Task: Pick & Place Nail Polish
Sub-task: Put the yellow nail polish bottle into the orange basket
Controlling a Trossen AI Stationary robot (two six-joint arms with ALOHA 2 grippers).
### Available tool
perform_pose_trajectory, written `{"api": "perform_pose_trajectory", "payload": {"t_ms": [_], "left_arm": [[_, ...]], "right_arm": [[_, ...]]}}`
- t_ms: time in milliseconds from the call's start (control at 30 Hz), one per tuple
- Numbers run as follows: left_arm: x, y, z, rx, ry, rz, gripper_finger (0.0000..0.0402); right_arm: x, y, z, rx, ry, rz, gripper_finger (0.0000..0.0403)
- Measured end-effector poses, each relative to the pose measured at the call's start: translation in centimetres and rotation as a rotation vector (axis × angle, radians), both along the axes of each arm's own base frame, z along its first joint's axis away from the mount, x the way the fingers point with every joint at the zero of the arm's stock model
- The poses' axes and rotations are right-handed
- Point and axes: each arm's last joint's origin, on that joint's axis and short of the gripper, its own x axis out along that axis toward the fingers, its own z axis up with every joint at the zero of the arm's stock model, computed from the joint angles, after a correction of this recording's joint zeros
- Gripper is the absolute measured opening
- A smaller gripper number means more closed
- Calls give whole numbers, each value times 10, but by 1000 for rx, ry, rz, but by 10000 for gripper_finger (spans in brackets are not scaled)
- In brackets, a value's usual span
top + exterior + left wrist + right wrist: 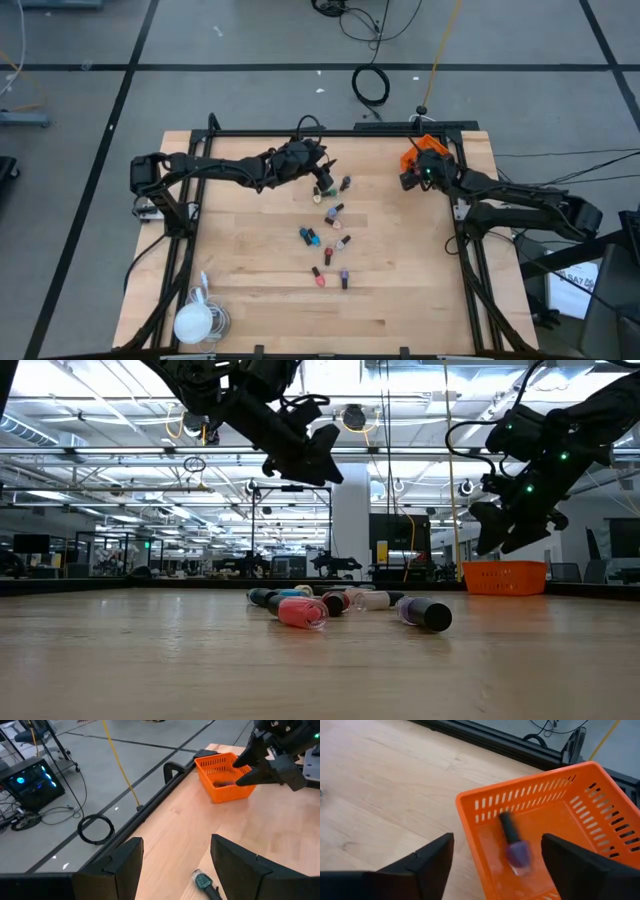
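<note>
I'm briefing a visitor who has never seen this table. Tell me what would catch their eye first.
The orange bin at the table's far right corner stands out, with a purple nail polish bottle blurred inside it, just below the open right end effector. Next comes the scatter of small nail polish bottles lying mid-table. The left end effector hangs open over the far end of that scatter, above a teal bottle.

1. The pale wooden table top, filling the lower centre of the high view, looks smooth and matt, with visible plank grain.
2. The orange slotted plastic bin has a slight sheen.
3. The purple nail polish bottle inside looks glossy, its dark cap matt.
4. The black frame rail looks like matt metal.
</note>
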Motion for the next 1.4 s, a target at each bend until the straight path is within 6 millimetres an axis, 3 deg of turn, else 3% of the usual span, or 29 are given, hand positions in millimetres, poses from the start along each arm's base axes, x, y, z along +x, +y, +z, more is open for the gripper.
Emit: {"api": "perform_pose_trajectory", "payload": {"t_ms": [167, 467, 767, 933, 1100, 1233, 1400], "left_arm": [[-2, -1, -4, -16, 45, -10, 230], [-14, -8, -27, -156, 294, -111, 230], [-11, -8, -60, -189, 460, -161, 230], [-3, -5, -95, -78, 622, -244, 230], [0, -1, -116, 112, 787, -310, 230], [1, -2, -118, 187, 835, -382, 230], [2, -4, -116, 152, 798, -347, 230]], "right_arm": [[4, 0, 6, -11, -72, 51, 301], [21, 17, 33, -51, -364, 420, 279], [35, 34, 46, -158, -438, 625, 274], [37, 37, 47, -160, -441, 643, 274], [38, 41, 47, -154, -442, 666, 271], [39, 45, 45, -141, -433, 683, 270], [40, 48, 44, -115, -441, 690, 270]]}}
